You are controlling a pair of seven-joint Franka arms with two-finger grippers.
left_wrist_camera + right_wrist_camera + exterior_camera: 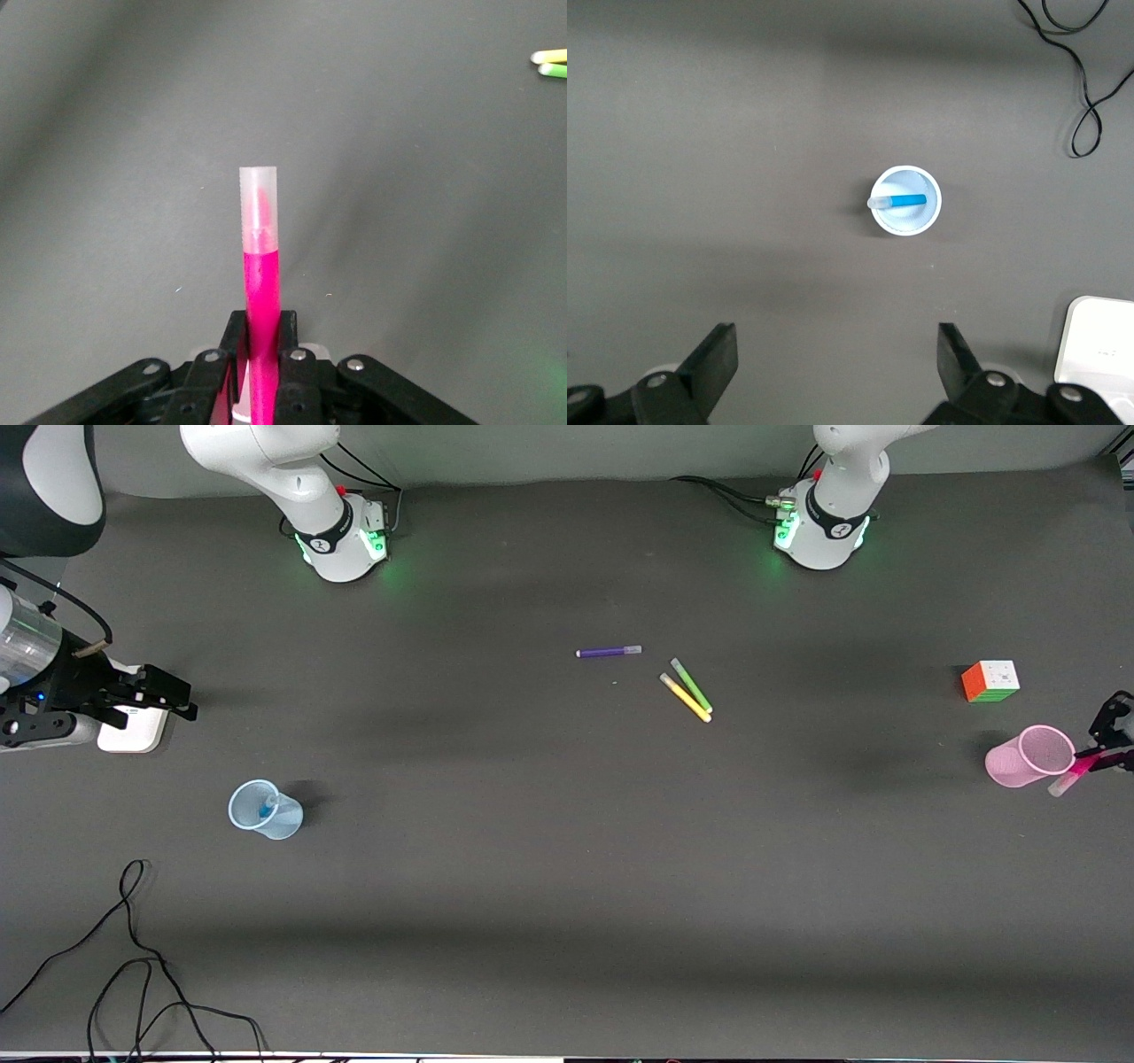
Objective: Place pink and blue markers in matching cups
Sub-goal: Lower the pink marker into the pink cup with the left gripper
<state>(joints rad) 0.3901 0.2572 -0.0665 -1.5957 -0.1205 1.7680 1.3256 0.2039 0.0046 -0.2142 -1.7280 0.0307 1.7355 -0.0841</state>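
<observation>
Setting: robotics lab bench. Evidence: two white arms' bases (341, 536) (819, 527) bolted along one edge of a table (567, 868) under dark grey cloth, green status lights lit; loose black cables (133, 957) near the front camera; props include a puzzle cube (990, 681).

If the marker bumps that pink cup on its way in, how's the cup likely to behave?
The pink cup looks like thin translucent plastic and appears empty, so it is probably very light and apt to slide or tip if bumped. It seems tall for its base, which adds to the tipping risk. The pink marker held in the left gripper looks stiff, so it likely won't give.
</observation>
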